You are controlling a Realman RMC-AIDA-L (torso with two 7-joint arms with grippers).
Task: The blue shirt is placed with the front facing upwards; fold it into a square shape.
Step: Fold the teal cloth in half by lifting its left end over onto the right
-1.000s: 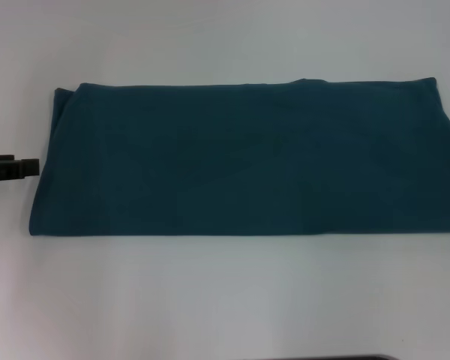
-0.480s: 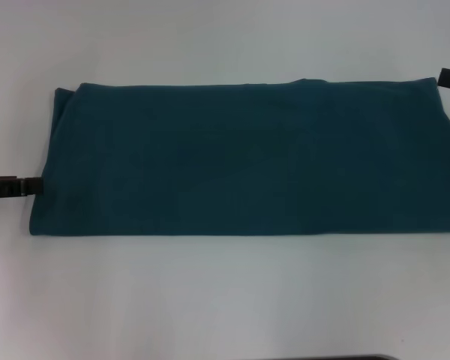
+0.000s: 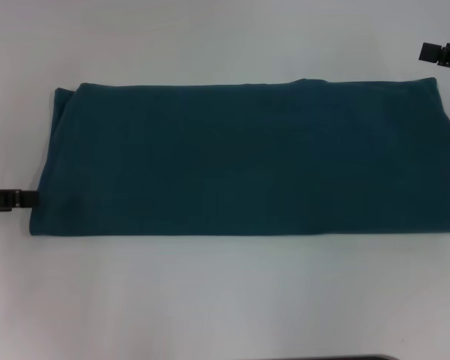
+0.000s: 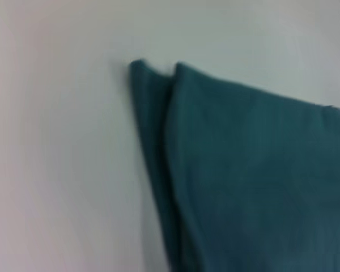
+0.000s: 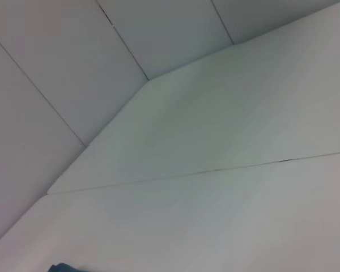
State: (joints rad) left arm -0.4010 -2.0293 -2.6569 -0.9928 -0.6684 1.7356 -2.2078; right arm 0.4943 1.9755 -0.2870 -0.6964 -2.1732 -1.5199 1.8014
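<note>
White table (image 3: 225,300), bare along the near edge. On it the blue shirt (image 3: 240,157), a large dark teal-blue cotton T-shirt, lies as a long flat band running left to right across the middle of the head view. Lettering, collar and sleeves are not visible; plain cloth faces up. Sides look folded in already; a long rectangle, not yet a square.

Left gripper (image 3: 11,200), a dark bar entering from the left edge, sits low beside the band's near-left corner, its tip at or just short of the cloth. Over the last second it has slid nearer along the left edge, from about mid-height to the near corner. Fingers: cannot tell whether spread or closed. The left wrist view shows the layered corner of the shirt (image 4: 243,170), two edges stepped.

Right gripper (image 3: 442,54), far right, just beyond the far-right corner, apart from the cloth. A second ago it was not in view; now it has come in. Fingers: cannot tell.

Judgement: both arms are taking stations at the ends, likely to fold end over end. Shirt itself unmoved.
</note>
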